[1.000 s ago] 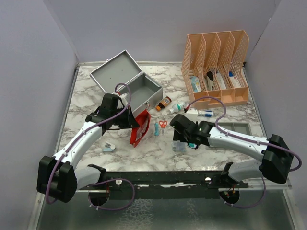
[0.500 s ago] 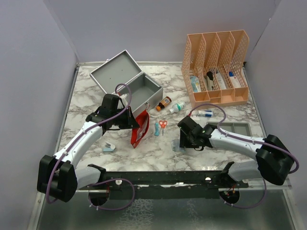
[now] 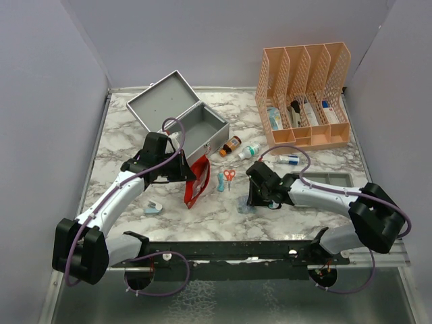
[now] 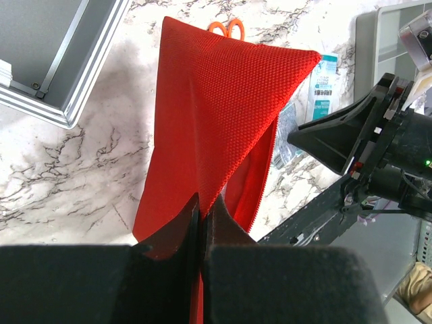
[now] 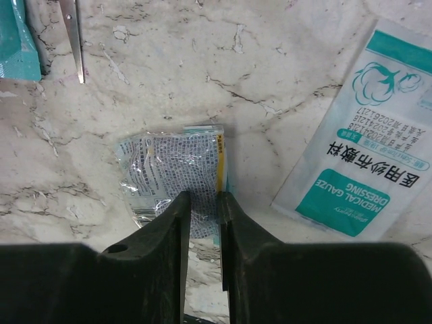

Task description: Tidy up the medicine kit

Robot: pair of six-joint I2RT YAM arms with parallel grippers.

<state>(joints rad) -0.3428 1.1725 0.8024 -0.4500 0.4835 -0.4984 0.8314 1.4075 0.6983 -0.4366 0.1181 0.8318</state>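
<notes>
In front of the kit [image 3: 196, 128], left gripper [image 4: 201, 202] clamps a red pouch [image 4: 216, 115]; farther right, right gripper's [image 5: 202, 202] narrow jaws straddle a packet [image 5: 169, 169].

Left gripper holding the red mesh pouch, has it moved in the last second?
No. The left gripper keeps the red mesh pouch in the same place beside the front corner of the open grey metal box.
</notes>
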